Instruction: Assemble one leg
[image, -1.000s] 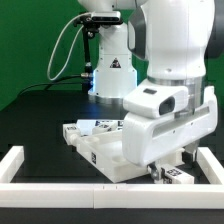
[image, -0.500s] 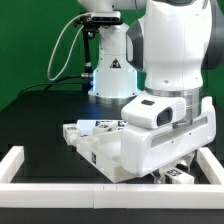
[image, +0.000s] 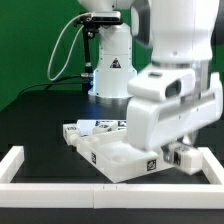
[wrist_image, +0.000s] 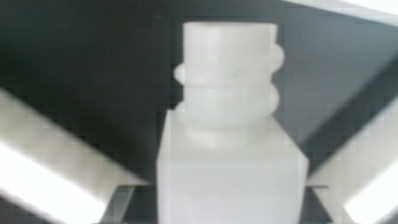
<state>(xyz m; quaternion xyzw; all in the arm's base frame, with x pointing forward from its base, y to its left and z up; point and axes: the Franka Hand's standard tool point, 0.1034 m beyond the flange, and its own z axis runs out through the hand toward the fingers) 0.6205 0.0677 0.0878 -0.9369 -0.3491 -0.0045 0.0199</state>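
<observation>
My gripper (image: 177, 153) hangs over the front right of the table in the exterior view, shut on the leg (image: 186, 157), a small white block-peg with a tag marker, held just above the table. In the wrist view the leg (wrist_image: 228, 110) fills the middle, its ribbed round end pointing away from the camera. The dark fingers (wrist_image: 139, 204) press against both sides of its square body, with my gripper (wrist_image: 228, 208) closed around it. The large white panel (image: 115, 158) lies just to the exterior view's left of the leg.
White border bars frame the work area at the front (image: 100, 190), the exterior view's left (image: 12, 162) and right (image: 211, 165). More tagged white parts (image: 95, 127) lie behind the panel. The arm's base (image: 110, 65) stands at the back.
The arm has risen. The leg that lay low on the table under the hand is now lifted in the fingers.
</observation>
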